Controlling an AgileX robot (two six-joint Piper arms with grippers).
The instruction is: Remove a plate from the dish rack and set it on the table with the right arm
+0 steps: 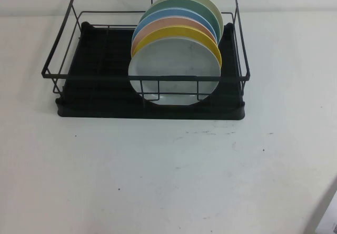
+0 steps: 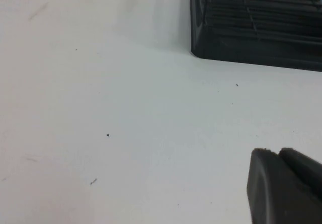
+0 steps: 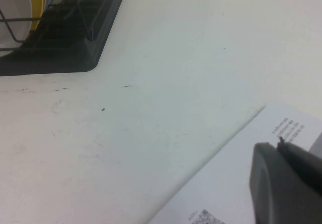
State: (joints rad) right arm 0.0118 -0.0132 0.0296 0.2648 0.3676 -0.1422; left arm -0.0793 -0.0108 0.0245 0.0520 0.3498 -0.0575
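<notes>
The black wire dish rack (image 1: 68, 68) stands at the back of the white table (image 1: 158, 176). Several plates stand on edge in its right half. The front one is the pale grey-white plate (image 1: 174, 71), with a yellow plate (image 1: 179, 32) right behind it, then pink, blue, green and cream ones. Neither arm shows in the high view. In the right wrist view, my right gripper (image 3: 278, 144) is shut and empty, low over a white printed sheet (image 3: 236, 173), far from the rack (image 3: 75, 43) and the plate (image 3: 12, 12). My left gripper (image 2: 275, 152) is shut and empty over bare table near the rack's corner (image 2: 256, 38).
The rack's left half holds no plates. A white printed sheet with a code mark lies at the table's near right edge, showing as a pale strip in the high view (image 1: 325, 213). The table in front of the rack is bare with small dark specks.
</notes>
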